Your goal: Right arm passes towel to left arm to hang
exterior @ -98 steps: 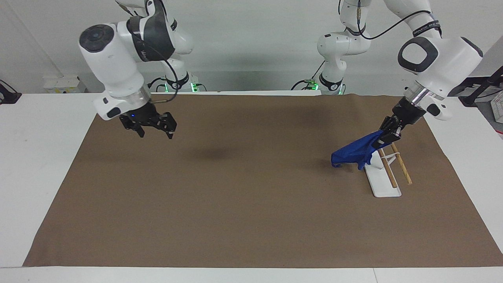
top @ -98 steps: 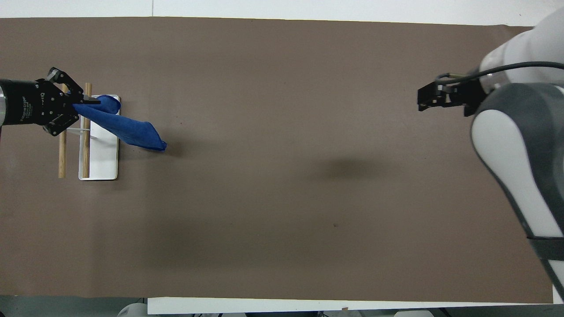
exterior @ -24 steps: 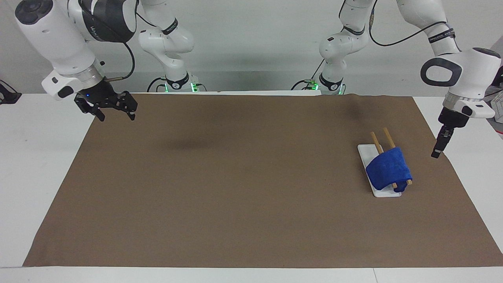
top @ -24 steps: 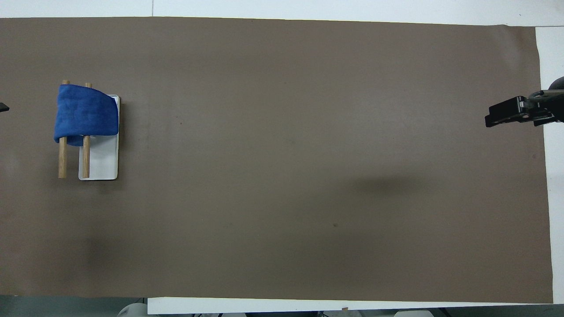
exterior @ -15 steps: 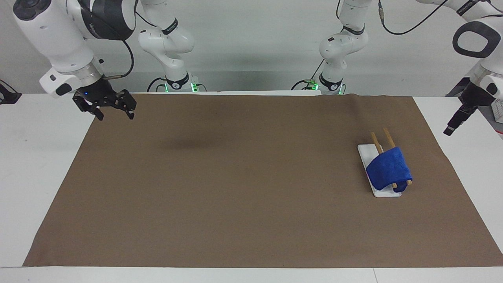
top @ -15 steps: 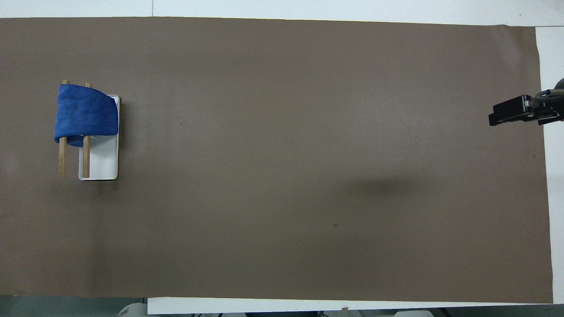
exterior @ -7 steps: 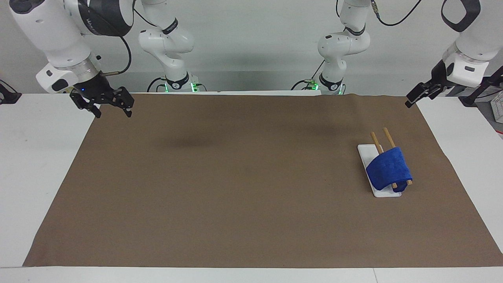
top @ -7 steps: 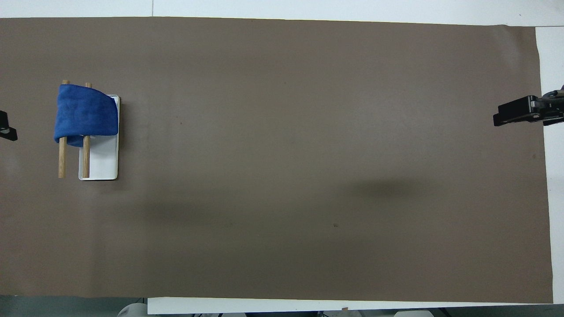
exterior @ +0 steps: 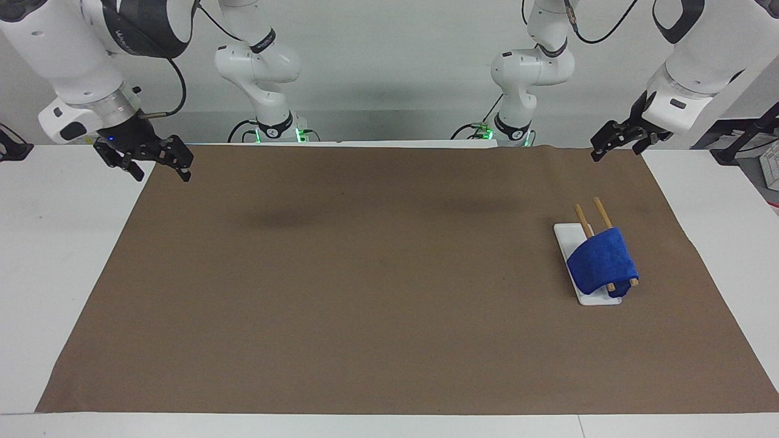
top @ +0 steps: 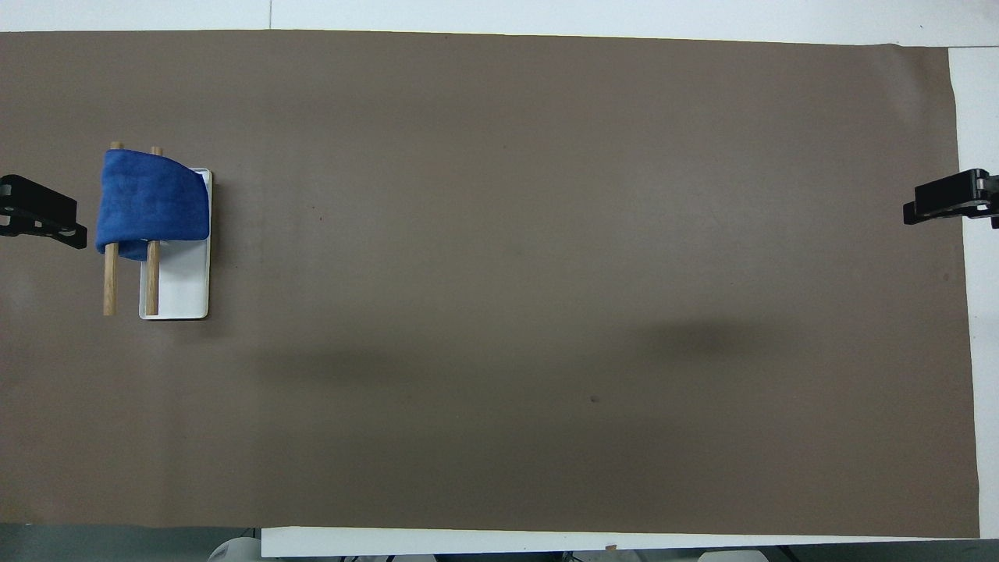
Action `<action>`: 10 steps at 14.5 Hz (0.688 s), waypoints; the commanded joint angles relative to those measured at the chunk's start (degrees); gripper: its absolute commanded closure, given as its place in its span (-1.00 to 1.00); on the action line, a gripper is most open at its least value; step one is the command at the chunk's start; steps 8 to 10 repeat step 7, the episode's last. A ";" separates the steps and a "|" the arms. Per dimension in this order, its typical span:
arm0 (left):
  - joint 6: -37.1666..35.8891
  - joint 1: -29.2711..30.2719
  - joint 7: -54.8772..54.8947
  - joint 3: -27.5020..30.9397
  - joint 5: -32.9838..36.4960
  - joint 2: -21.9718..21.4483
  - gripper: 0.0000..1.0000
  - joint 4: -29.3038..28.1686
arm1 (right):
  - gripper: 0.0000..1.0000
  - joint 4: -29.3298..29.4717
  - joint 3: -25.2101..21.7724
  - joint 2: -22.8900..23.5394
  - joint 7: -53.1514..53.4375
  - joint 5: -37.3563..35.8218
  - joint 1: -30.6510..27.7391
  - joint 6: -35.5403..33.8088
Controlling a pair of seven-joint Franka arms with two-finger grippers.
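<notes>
The blue towel hangs draped over the two wooden rods of a small rack with a white base, at the left arm's end of the mat. It also shows in the overhead view. My left gripper is open and empty. It is up in the air over the left arm's end of the mat, well apart from the towel, and it also shows in the overhead view. My right gripper, with its blue light, is open and empty over the mat's edge at the right arm's end, also seen from overhead.
A brown mat covers most of the white table. The two arm bases stand at the table's edge by the robots. The rack's white base and rod ends stick out from under the towel.
The left gripper has drawn back from the rack, risen and moved outward toward the left arm's end of the mat. The right gripper has drifted outward toward its end. The towel stays on the rods.
</notes>
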 commanded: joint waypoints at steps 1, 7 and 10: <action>3.57 -1.00 2.26 1.77 -0.75 -3.00 -1.00 -5.44 | -1.00 -1.15 0.18 -1.10 -0.78 0.36 -0.54 -0.25; 3.59 -1.00 2.88 2.03 -0.66 -2.92 -1.00 -5.63 | -1.00 -1.15 0.62 -1.19 -0.78 0.36 0.25 -1.21; 3.59 -1.00 2.88 2.03 -0.66 -2.92 -1.00 -5.63 | -1.00 -1.15 0.62 -1.19 -0.78 0.36 0.25 -1.21</action>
